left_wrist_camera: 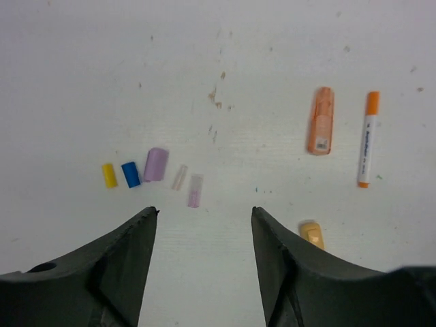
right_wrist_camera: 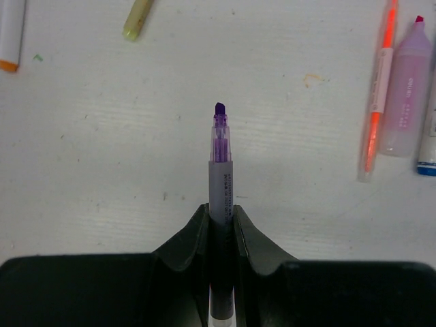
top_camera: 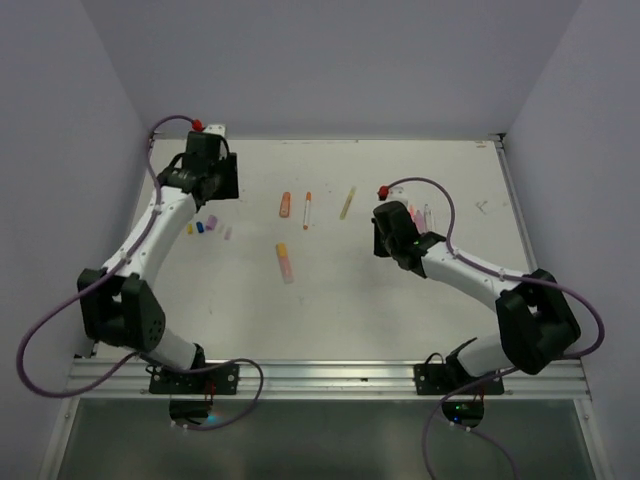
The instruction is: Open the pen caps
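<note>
While right claw (right_wrist_camera: 221,212) grips it, uncapped purple pen (right_wrist_camera: 220,163) points forward

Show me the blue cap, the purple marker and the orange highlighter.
blue cap (left_wrist_camera: 131,174), left wrist view, middle of the cap.
purple marker (right_wrist_camera: 220,184), right wrist view, barrel below the tip.
orange highlighter (left_wrist_camera: 320,121), left wrist view, middle of its body.

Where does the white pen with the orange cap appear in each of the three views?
Top external: the white pen lies near the centre, slightly left.
Left wrist: the pen is at the right side, orange cap uppermost.
Right wrist: one end shows in the top left corner.
Shared landmark: the orange highlighter, just left of it in top and left wrist views only.
</note>
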### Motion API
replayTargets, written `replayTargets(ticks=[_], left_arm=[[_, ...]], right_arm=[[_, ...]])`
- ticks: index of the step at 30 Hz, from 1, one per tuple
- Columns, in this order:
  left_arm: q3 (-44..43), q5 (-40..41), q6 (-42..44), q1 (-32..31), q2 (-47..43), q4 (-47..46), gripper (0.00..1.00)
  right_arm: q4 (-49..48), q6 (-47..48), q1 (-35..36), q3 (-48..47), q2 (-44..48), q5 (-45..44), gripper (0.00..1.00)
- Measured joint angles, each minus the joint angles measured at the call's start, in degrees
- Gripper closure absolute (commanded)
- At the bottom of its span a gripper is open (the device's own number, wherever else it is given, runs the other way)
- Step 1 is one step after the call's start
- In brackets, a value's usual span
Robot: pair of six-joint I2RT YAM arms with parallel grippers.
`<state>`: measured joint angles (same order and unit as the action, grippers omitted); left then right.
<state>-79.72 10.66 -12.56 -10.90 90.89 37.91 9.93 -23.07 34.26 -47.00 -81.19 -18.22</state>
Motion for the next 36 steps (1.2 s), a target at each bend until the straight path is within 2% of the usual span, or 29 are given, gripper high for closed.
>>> replayTargets(ticks=[1,3,6,9,11,21,23,26,30,35,36], left_arm=[[0.68,0.0,-0.09,0.0,-3.13,-0.59,0.31],[3.61,0.09,-0.39,0.0,-10.86,-2.36,0.27],[8.13,1.51,-0.79,0.0,-20.96,-3.85,0.15],[12.7,4.0,-1.55,0.0,-28.63,-5.57,0.04],[15.98,5.46,-1.75,0.0,-33.03,-7.02,0.0],[33.53,14.64,-1.81,0.0,-55.21,-16.72,0.0],[35.69,16.09,-1.84,0.0,-57.59,-18.73,0.0],[37.57,17.16,-1.84,0.0,-58.38,-20.92,0.0],[38.42,17.07,-1.84,0.0,-57.31,-21.33,0.0],[38.42,16.79,-1.84,0.0,-56.3,-21.7,0.0],[38.42,16.76,-1.84,0.0,-56.28,-21.79,0.0]], right_arm=[[0.7,-0.04,-1.05,-1.27,-1.2,-0.15,1.0],[2.38,-0.11,-3.17,-3.93,-3.76,-0.31,1.0],[3.96,-0.31,-6.4,-7.63,-8.35,-0.28,1.0],[5.46,-0.26,-9.62,-10.67,-13.07,-0.15,0.97],[6.49,-0.15,-11.39,-12.41,-15.85,-0.11,0.96],[9.18,2.43,-16.9,-19.65,-25.14,-0.28,0.85],[9.75,2.86,-17.2,-20.68,-26.25,-0.35,0.79],[10.03,3.63,-17.35,-21.53,-27.17,-0.44,0.77],[10.1,4.26,-17.35,-21.66,-27.19,-0.7,0.67],[10.32,5.18,-17.35,-21.66,-27.17,-1.44,0.64],[10.34,5.25,-17.35,-21.66,-27.1,-1.66,0.59]])
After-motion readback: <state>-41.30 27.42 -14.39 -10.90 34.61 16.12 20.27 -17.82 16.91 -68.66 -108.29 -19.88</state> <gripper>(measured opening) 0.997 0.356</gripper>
